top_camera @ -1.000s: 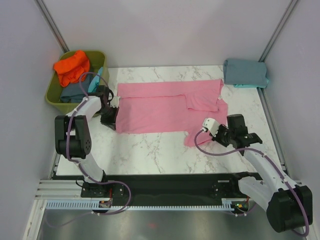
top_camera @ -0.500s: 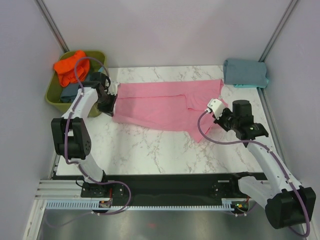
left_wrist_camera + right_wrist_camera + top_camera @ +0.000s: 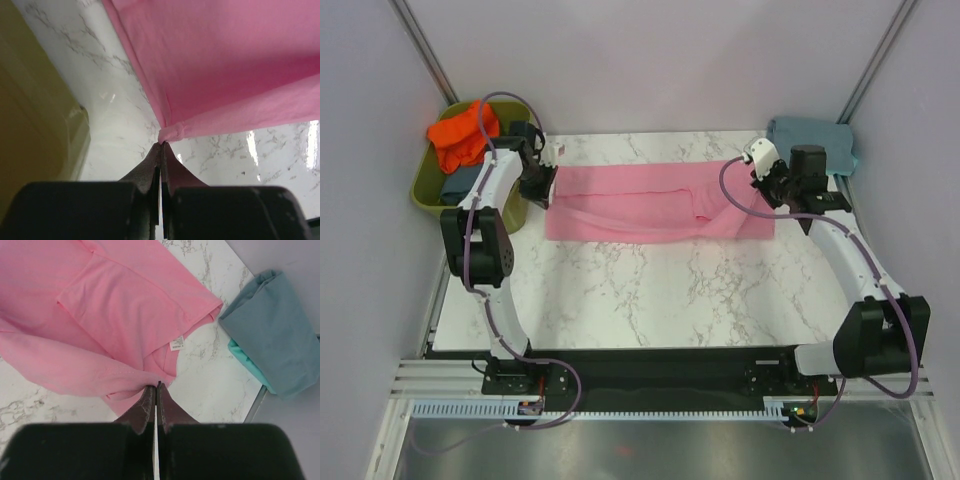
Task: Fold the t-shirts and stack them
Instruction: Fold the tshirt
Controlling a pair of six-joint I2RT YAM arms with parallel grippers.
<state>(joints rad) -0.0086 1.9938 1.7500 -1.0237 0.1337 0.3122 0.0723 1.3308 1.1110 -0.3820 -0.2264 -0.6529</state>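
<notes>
The left jaws and right jaws are shut tight on the pink t-shirt, folding it longways on the table; next they should lay it flat and let go.

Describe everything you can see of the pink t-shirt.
The pink t-shirt is plain, soft, cotton-looking cloth, folded lengthwise into a long band that lies across the far part of the marble table. A sleeve is folded over on top near its right end, where a small white label shows. The left hand, shut, pinches its left corner. The right hand, shut, pinches a fold at its right end. Nothing else touches it.
</notes>
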